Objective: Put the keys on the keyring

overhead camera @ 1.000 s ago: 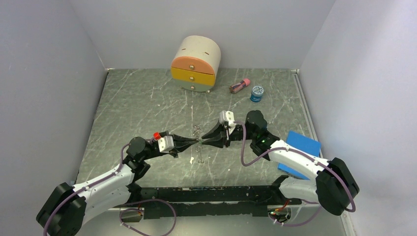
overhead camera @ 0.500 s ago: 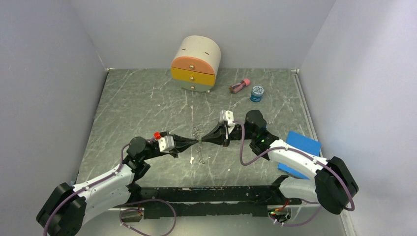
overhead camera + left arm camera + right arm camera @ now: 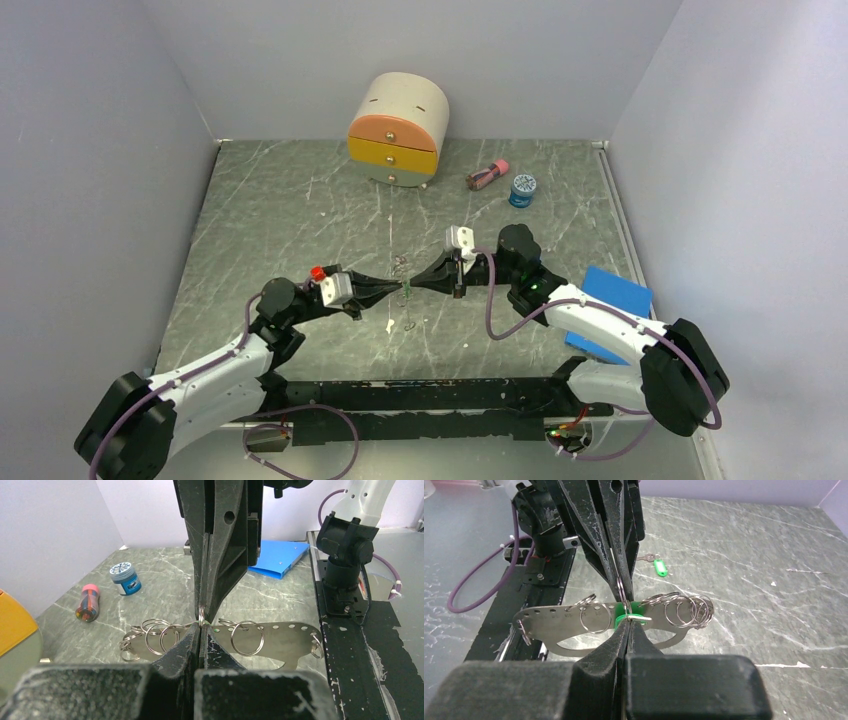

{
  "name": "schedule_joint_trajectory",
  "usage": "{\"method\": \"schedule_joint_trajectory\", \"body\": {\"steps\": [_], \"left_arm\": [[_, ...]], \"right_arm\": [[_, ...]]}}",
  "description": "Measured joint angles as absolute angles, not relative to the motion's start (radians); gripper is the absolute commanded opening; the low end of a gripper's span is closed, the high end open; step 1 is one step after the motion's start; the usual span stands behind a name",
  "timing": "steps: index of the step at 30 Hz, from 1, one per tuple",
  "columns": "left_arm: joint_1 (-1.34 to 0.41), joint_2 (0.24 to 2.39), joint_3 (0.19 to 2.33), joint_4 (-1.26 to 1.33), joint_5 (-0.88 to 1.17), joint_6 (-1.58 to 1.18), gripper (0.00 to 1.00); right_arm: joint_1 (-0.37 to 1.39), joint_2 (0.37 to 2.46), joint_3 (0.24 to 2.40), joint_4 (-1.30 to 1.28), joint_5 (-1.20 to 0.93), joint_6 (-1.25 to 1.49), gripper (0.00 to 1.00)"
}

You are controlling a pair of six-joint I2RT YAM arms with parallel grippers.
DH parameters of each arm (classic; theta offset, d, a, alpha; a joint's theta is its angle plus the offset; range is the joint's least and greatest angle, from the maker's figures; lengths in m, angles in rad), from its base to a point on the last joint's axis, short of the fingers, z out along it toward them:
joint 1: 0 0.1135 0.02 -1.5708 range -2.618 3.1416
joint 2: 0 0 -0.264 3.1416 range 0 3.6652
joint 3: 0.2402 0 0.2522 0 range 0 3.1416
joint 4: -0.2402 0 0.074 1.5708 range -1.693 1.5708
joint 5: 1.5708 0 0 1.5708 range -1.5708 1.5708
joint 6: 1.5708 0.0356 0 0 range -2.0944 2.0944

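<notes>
In the overhead view's centre, the keyring (image 3: 405,289) is showing only as a faint speck between the gripper tips. In the right wrist view, near the middle, the green key (image 3: 630,611) is partly showing just above the closed fingertips. The yellow drawer unit (image 3: 15,630) is running off the left wrist view's left edge.

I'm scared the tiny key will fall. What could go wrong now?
The left gripper and right gripper meet tip to tip, both shut, around one small ring and a green key. If either slips, the key might drop onto the metal plate. They may also snag the other rings. Another green key still lies apart on the table.
</notes>
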State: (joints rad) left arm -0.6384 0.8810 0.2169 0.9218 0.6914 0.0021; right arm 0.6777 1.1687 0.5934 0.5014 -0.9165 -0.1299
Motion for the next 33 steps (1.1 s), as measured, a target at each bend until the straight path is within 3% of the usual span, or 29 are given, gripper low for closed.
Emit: {"method": "schedule_joint_trajectory", "body": {"steps": [12, 13, 15, 17, 20, 24, 33], "left_arm": [[-0.638, 0.895, 0.217, 0.925, 0.684, -0.023, 0.03], [-0.638, 0.9, 0.217, 0.926, 0.684, -0.024, 0.03], [-0.638, 0.908, 0.217, 0.932, 0.684, -0.024, 0.02], [-0.638, 0.914, 0.217, 0.934, 0.684, -0.027, 0.03], [-0.638, 0.914, 0.217, 0.934, 0.684, -0.027, 0.03], [-0.638, 0.914, 0.217, 0.931, 0.684, -0.027, 0.03], [-0.638, 0.927, 0.217, 0.931, 0.685, -0.022, 0.02]], "right_arm": [[0.68, 1.169, 0.567, 0.497, -0.913, -0.175, 0.01], [0.68, 1.169, 0.567, 0.493, -0.913, -0.179, 0.07], [0.68, 1.169, 0.567, 0.486, -0.908, -0.181, 0.34], [0.68, 1.168, 0.567, 0.474, -0.894, -0.184, 0.49], [0.68, 1.153, 0.558, 0.471, -0.862, -0.184, 0.58], [0.68, 1.084, 0.528, 0.489, -0.834, -0.184, 0.55], [0.736, 1.097, 0.548, 0.532, -0.834, -0.162, 0.27]]}}
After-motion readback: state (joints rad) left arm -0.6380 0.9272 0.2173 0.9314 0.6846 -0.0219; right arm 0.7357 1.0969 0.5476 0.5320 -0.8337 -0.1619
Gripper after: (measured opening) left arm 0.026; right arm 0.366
